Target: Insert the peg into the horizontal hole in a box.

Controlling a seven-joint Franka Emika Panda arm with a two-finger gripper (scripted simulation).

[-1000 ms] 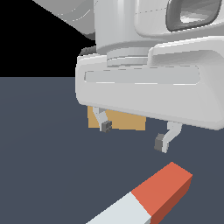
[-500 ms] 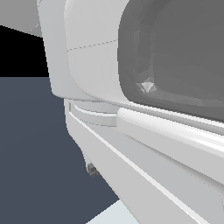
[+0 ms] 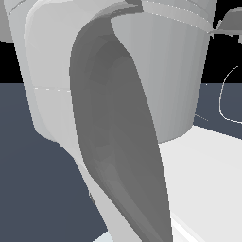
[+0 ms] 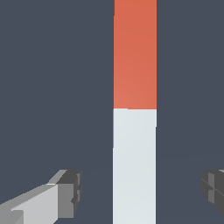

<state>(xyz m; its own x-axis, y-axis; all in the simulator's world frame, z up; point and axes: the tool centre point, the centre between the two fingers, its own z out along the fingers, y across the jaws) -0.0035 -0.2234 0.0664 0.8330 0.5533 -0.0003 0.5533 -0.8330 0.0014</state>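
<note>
From where the exterior view looks, the arm (image 3: 118, 118) fills almost everything: pale casing with a dark grey curved panel down its middle, and only a strip of dark floor (image 3: 28, 179) on that view's left. The box and its hole are nowhere to be seen in either picture, so I cannot say where they lie.

The wrist view tells more. Going across it from one side to the other: first a grey finger (image 4: 65, 194) on its light mount, then a band of bare floor, then the peg (image 4: 134, 113) lying flat on the dark floor, its red-orange half running away from the camera and its white half nearer, then more floor, then the second finger at the picture's far edge. The gripper (image 4: 140, 192) stands wide open, holds nothing, and straddles the white half with clear space on both sides (though not equal space; the peg sits closer to the first finger than to the far one).

That offset is my worry. If the fingers close from here, one may meet the peg first and push or twist it before the other arrives, leaving it skewed in the grasp. A skewed peg would likely jam at a hole barely wider than itself. Grasping near one end could also let the free end sag.
</note>
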